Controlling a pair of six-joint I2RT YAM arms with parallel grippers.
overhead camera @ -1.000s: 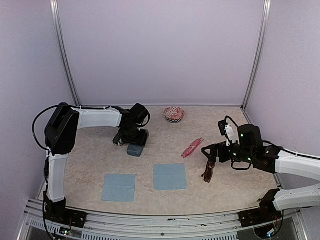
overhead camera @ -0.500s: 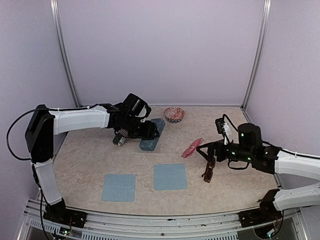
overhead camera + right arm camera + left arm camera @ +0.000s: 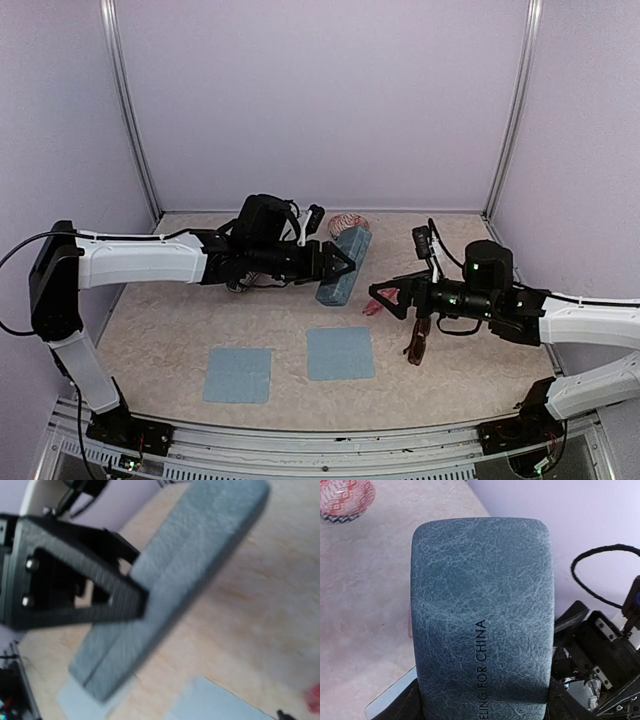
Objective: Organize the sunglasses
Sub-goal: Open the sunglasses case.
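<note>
My left gripper [image 3: 335,263] is shut on the blue-teal case [image 3: 344,264] and holds it tilted above the table's middle. In the left wrist view the case [image 3: 480,615] fills the picture between the two fingers [image 3: 406,706]. My right gripper [image 3: 386,298] stands open just right of the case, with nothing between its jaws. The pink-red sunglasses [image 3: 374,306] lie on the table, partly hidden behind that gripper. The dark reddish-brown sunglasses [image 3: 416,342] lie folded below the right wrist. The right wrist view shows the case [image 3: 175,580], a left finger [image 3: 75,587] and a red bit of sunglasses [image 3: 314,700].
Two blue cloths [image 3: 238,374] [image 3: 340,353] lie flat near the front. The patterned pouch [image 3: 346,219] sits at the back, partly behind the case, and shows in the left wrist view [image 3: 345,497]. Lilac walls close in the back and sides.
The left arm has swung right from the back left, lifting the case to the middle. The right gripper has moved left toward the case.
</note>
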